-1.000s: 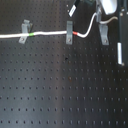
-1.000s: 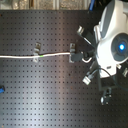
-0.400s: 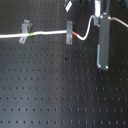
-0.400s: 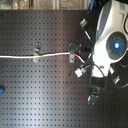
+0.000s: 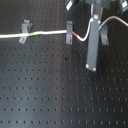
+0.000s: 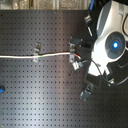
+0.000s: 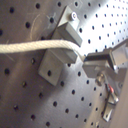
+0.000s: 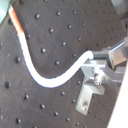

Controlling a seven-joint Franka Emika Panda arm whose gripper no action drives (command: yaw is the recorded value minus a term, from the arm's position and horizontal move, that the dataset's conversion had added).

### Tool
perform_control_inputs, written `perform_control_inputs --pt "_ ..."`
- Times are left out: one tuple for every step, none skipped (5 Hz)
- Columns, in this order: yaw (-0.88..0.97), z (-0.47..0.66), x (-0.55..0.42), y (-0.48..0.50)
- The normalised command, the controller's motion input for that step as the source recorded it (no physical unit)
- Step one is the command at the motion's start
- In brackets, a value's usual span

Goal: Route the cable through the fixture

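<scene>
The white cable (image 5: 50, 33) runs from the first exterior view's left past the left fixture clip (image 5: 23, 32) and its green band (image 5: 32, 34) to the middle clip (image 5: 69, 31). Just past that clip is the red band (image 5: 76, 35); the cable then curves up into my gripper (image 5: 94, 22), which is shut on it. A third clip (image 5: 104, 37) stands just right of the gripper, with no cable in it. The first wrist view shows the cable (image 7: 35, 47) lying against a grey clip (image 7: 60, 47). The second wrist view shows the red band (image 8: 15, 20) and the bend (image 8: 45, 80).
The black perforated board (image 5: 45, 90) fills both exterior views. The arm's white body (image 6: 110, 45) covers the second exterior view's right and hides the gripper there. A grey bar (image 5: 92, 50) hangs down from the arm. A small blue thing (image 6: 1, 90) lies at the second exterior view's left edge.
The arm has moved left and down in the first exterior view, carrying the cable. The stretch past the middle clip now bends up in a curve.
</scene>
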Motion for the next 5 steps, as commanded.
perform_control_inputs --pt "0.73 0.13 0.006 0.000" --pt "0.74 0.09 -0.097 -0.186" --pt "0.40 0.07 -0.415 -0.195" --pt "0.00 0.22 -0.149 -0.182" --pt "0.00 0.02 -0.429 -0.232"
